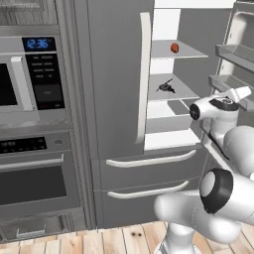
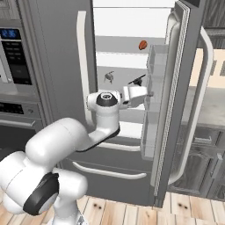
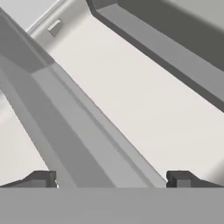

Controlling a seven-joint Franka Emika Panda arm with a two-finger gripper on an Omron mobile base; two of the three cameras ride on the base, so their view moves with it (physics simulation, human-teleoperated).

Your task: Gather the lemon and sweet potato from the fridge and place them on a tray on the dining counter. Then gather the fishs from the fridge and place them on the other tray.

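Note:
The fridge (image 1: 114,89) has its left door shut and its right door (image 2: 178,101) swung open. On an upper shelf lies the orange-red sweet potato (image 1: 174,47) (image 2: 143,45). A dark fish (image 1: 165,88) (image 2: 108,77) rests on the shelf below it. My gripper (image 2: 148,93) (image 1: 246,92) reaches in at middle-shelf height, to the right of the fish and close to the open door's bins. In the hand view the gripper (image 3: 110,179) is open, with nothing between its fingertips (image 3: 41,178), and it faces a grey bin rim and white wall. The lemon, trays and dining counter are out of view.
A microwave (image 1: 30,79) and a wall oven (image 1: 34,183) stand left of the fridge. Two drawers with curved handles (image 1: 149,161) sit below the shelves. The open door's bins (image 2: 156,66) jut out right beside the hand. Wooden floor (image 2: 184,211) lies below.

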